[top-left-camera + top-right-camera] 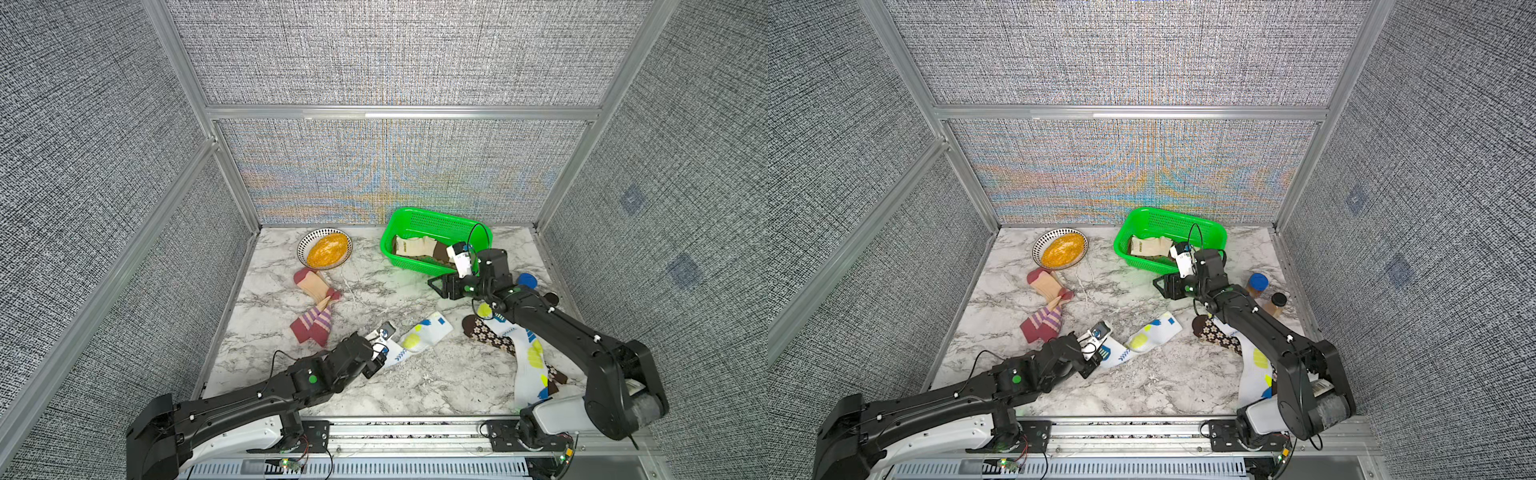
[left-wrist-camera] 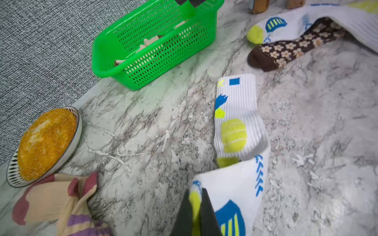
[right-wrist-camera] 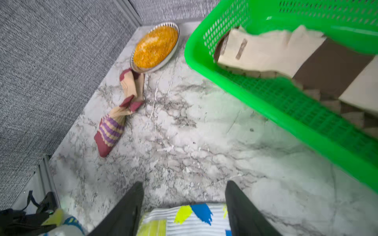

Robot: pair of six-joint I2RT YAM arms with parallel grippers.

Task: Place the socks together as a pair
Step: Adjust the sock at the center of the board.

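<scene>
Left jaws pinch one end of the white sock (image 1: 424, 334) at 6 o'clock on the bench (image 1: 436, 386), right jaws hang open and empty near the basket (image 1: 432, 224); dragged toward its mate (image 1: 530, 357) at 4 o'clock, the thin pinch could slip or snag the daisy sock (image 1: 484, 332).

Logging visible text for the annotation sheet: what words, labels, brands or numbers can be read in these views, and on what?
No text can be read in any view.
Patch on the cream sock in the green basket: blurred.
White tag on the right arm: too small.
Lime K-like mark on the white sock: pattern, not clearly a letter.
</scene>
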